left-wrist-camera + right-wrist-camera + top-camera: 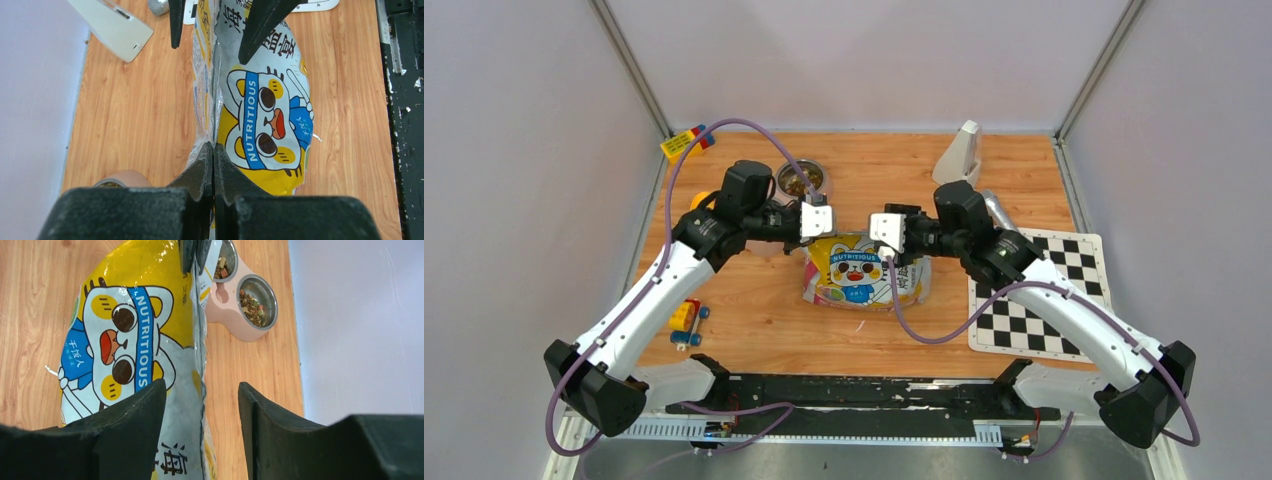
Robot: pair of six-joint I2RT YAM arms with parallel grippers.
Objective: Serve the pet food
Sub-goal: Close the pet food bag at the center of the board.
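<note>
The yellow-and-white pet food bag (861, 272) with the cartoon cat stands mid-table. My left gripper (214, 146) is shut on the bag's (265, 115) top edge at one end. My right gripper (201, 387) is open, and its fingers stand on either side of the top edge of the bag (130, 340) without pinching it. In the top view the left gripper (817, 222) and right gripper (886, 232) face each other over the bag. Brown pet food (252, 302) lies in the pink double steel bowl (227, 315), just behind the bag.
A white stand (959, 155) is at the back right and a checkerboard mat (1039, 295) at the right. A small toy car (686, 322) lies front left. A coloured block (686, 143) sits in the back left corner. Grey walls enclose the table.
</note>
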